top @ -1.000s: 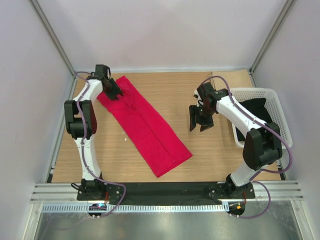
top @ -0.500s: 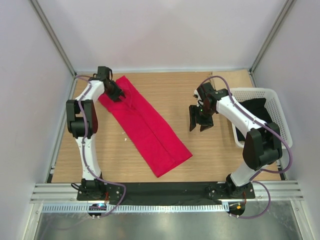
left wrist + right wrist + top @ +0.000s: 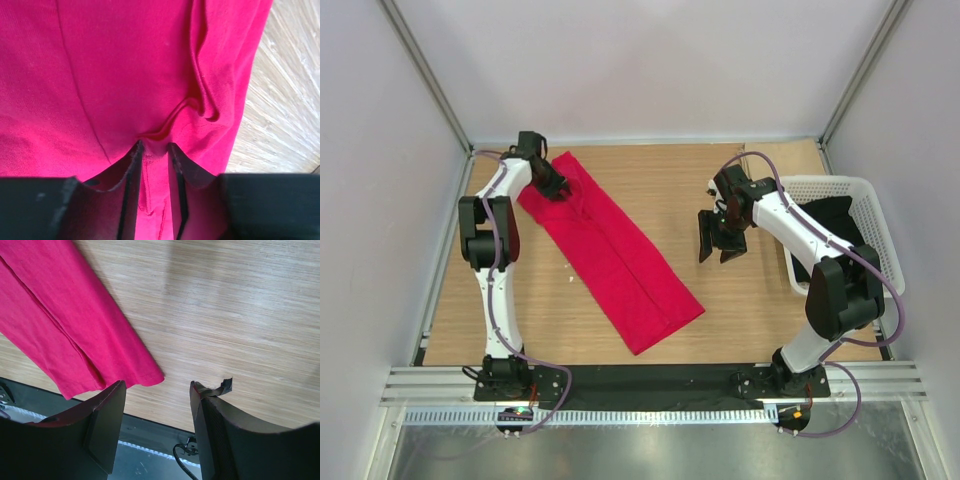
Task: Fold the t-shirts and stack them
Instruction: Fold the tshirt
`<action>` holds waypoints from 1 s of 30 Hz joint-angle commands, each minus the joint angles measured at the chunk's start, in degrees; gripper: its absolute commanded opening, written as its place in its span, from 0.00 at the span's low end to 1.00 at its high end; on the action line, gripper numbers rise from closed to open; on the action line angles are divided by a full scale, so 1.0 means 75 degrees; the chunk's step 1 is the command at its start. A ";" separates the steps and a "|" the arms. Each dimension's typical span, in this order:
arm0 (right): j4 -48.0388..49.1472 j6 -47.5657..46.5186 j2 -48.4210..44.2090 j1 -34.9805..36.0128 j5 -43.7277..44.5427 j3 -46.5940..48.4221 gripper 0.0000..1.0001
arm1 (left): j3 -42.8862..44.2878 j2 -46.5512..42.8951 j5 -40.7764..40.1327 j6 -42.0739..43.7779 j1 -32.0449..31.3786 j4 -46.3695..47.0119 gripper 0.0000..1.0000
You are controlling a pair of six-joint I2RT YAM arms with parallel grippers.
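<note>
Your left tool (image 3: 548, 185) sits at about 10 o'clock on the counter (image 3: 720, 330), down on the far end of the red t-shirt (image 3: 610, 250). In the left wrist view, its fingers (image 3: 131, 170) stand close together with a small ridge of red cloth bunched between the tips, so it is pinching the shirt. A few creases run from that pinch toward the shirt's edge at 2 o'clock in that view.

You can see the red t-shirt lying flat on the wood as a long, narrow band. It runs diagonally from about 10 o'clock on the counter down to about 6 o'clock, with a lengthwise fold line along it.

Your right tool (image 3: 718, 245) hangs above bare wood at roughly 3 o'clock from the counter's middle, well apart from the shirt. Its fingers (image 3: 107, 427) are spread wide with nothing between them. In the right wrist view, the near end of the shirt reaches in from 10 o'clock.

At the 3 o'clock edge stands a white basket (image 3: 865, 195) with dark cloth (image 3: 835, 225) inside.
</note>
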 commanded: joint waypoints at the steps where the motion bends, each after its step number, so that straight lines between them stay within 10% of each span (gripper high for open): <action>1: 0.0046 -0.0075 -0.0185 -0.0051 0.0006 0.0083 0.61 | 0.0377 0.0015 -0.0128 -0.0017 -0.0014 -0.0078 0.26; 8: 0.0058 -0.0075 -0.0173 -0.0063 -0.0006 0.0119 0.61 | 0.0412 -0.0137 -0.0257 0.0206 -0.0061 -0.0277 0.00; 30: 0.0152 -0.0051 -0.0360 -0.0063 -0.0159 -0.0010 0.61 | -0.1006 -0.1274 -0.1394 -0.0052 -0.0495 -0.0688 0.00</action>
